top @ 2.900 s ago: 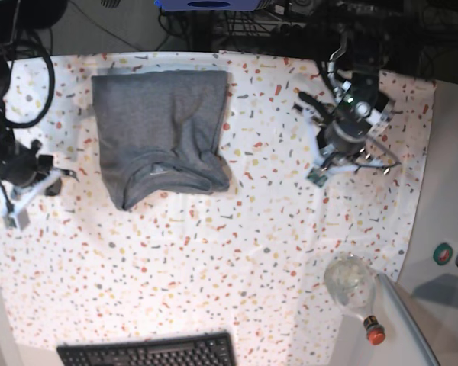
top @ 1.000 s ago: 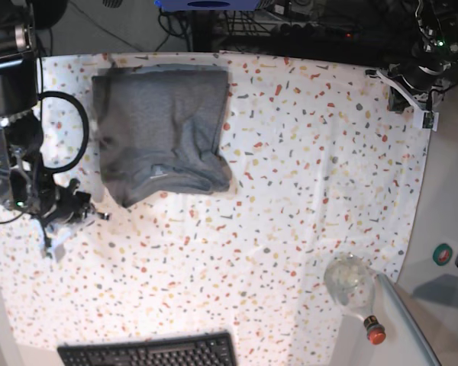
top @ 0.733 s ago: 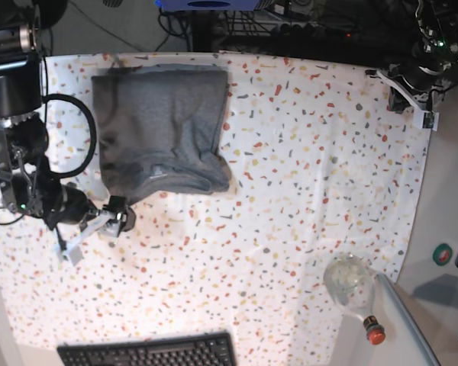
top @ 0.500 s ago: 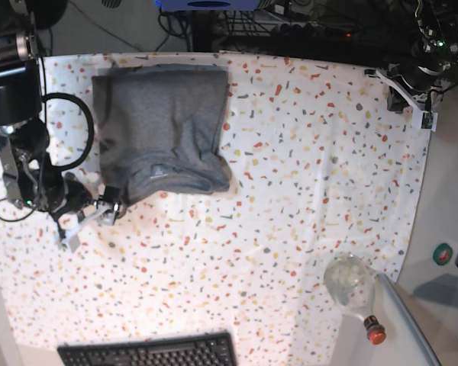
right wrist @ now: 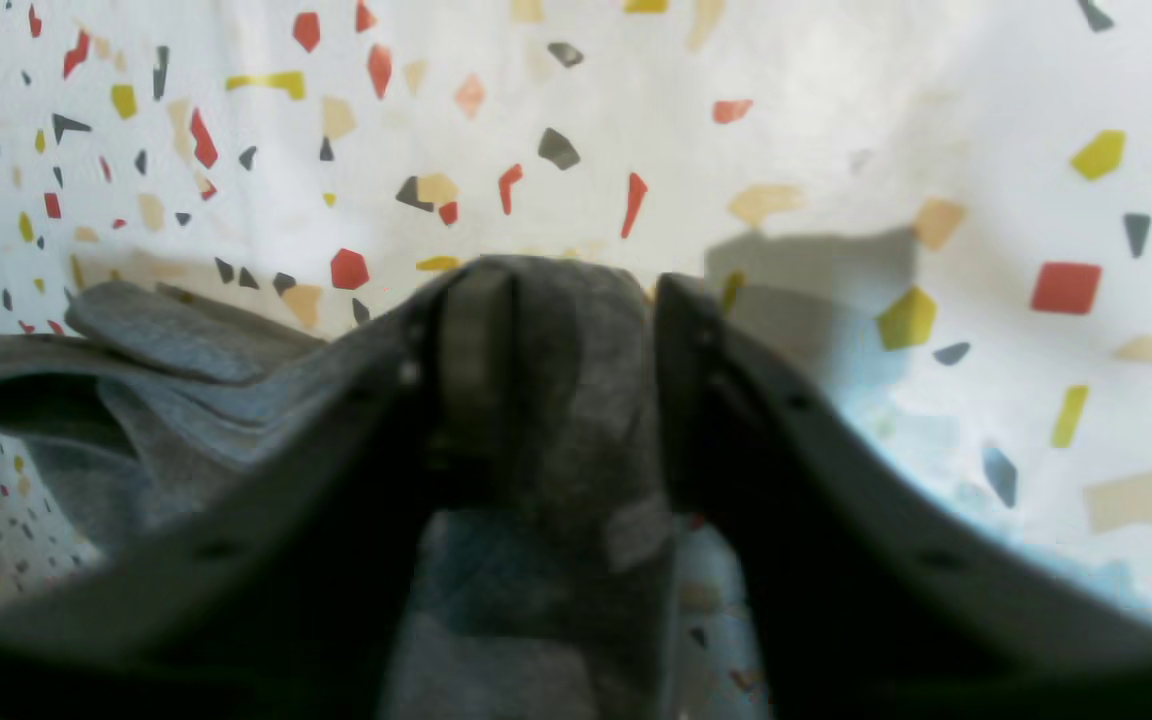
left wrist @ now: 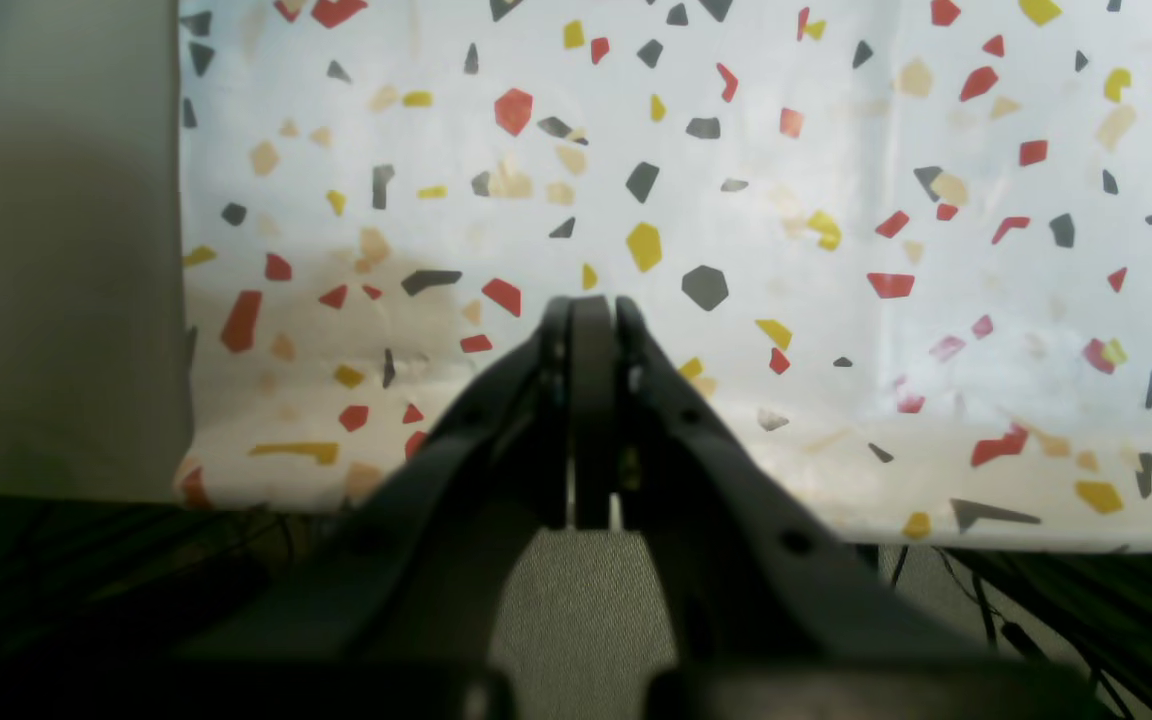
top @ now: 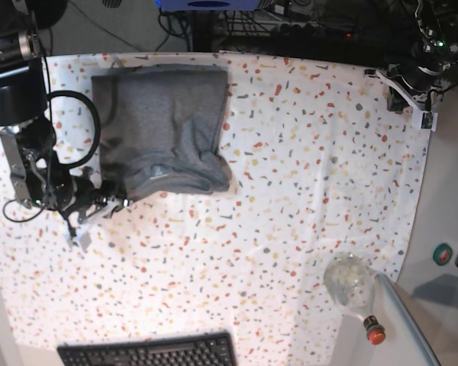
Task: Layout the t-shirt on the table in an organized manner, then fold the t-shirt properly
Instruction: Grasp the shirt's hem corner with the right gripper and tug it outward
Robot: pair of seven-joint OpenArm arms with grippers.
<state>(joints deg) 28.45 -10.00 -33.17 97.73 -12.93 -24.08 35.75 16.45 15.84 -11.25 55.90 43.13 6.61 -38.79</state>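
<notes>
Across the white speckled-cloth worktop [top: 290,175], the folded heather-grey cotton t-shirt [top: 160,126] lies far-left. My right jaws [right wrist: 556,300] pinch its near corner, likely to drag it. Left jaws [left wrist: 581,320] pressed together, parked aside.

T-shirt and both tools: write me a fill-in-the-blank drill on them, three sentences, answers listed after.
1. The right tool has grey fabric of the t-shirt between its ____.
2. The left tool is ____ and holds nothing.
3. A clear bottle with a ____ cap lies at the table edge.

Answers: jaws; shut; red
</notes>
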